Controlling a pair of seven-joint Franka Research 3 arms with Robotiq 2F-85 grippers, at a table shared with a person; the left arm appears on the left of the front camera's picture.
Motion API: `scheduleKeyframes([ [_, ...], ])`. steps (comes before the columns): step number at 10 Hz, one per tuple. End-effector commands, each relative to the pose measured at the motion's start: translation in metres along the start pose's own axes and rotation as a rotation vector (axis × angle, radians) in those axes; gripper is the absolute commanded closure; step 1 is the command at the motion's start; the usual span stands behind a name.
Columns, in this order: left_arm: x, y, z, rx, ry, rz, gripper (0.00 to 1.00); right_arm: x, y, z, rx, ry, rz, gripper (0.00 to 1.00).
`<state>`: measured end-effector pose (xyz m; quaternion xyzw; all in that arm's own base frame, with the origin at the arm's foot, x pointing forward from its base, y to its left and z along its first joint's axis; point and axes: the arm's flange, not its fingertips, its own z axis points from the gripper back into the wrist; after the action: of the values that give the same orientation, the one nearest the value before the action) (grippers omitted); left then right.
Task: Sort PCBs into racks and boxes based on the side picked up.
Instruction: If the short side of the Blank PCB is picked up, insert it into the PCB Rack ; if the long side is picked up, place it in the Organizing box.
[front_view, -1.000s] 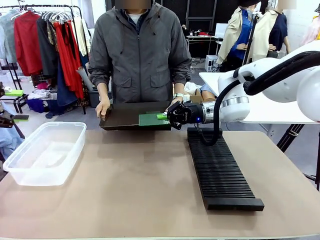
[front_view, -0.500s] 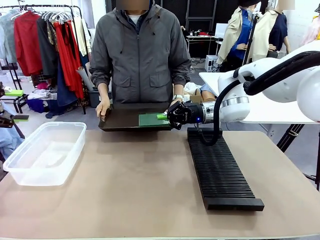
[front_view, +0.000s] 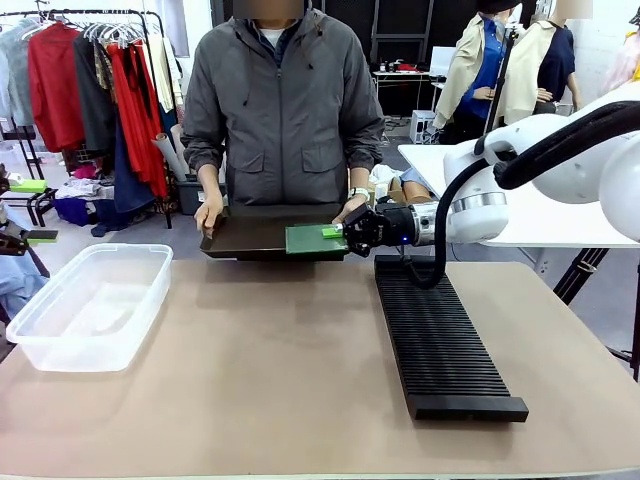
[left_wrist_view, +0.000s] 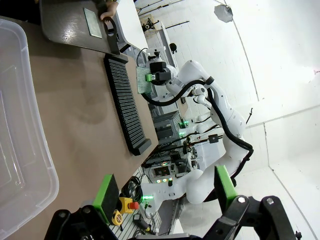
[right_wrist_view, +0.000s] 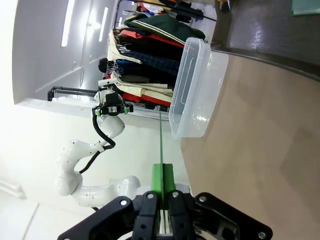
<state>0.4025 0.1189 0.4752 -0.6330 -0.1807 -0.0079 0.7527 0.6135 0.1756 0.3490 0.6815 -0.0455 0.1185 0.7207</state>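
Note:
At the table's far edge, my right gripper (front_view: 345, 232) is shut on the edge of a green PCB (front_view: 313, 239), which hangs flat just above the dark tray (front_view: 250, 238) that the person holds in both hands. In the right wrist view the held PCB (right_wrist_view: 160, 140) rises edge-on as a thin green line from the shut pads (right_wrist_view: 157, 176). A second PCB (left_wrist_view: 92, 22) lies on the tray. The black rack (front_view: 440, 340) lies right of centre. The clear box (front_view: 90, 305) stands at the left. My left gripper (left_wrist_view: 165, 190) is open, holds nothing, and hangs over the box (left_wrist_view: 20, 150).
The person stands at the far side, a hand (front_view: 209, 215) on each end of the tray. A clothes rail (front_view: 90, 70) stands behind at the left and a white table (front_view: 520, 215) behind at the right. Bare brown tabletop (front_view: 270, 370) lies between box and rack.
My right gripper has drawn a little to the right with the PCB, still over the tray. The person and the tray have hardly moved.

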Motion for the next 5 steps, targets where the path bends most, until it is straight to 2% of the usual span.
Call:
scheduleKeyframes([
  [1,-0.001,-0.001,0.001,-0.006,-0.001,0.005,0.0,-0.017,0.004,0.02,0.022,-0.003,0.089,1.0],
  [5,-0.001,-0.001,0.001,-0.006,-0.001,0.005,0.0,-0.023,-0.008,0.078,0.035,-0.076,0.206,1.0],
])
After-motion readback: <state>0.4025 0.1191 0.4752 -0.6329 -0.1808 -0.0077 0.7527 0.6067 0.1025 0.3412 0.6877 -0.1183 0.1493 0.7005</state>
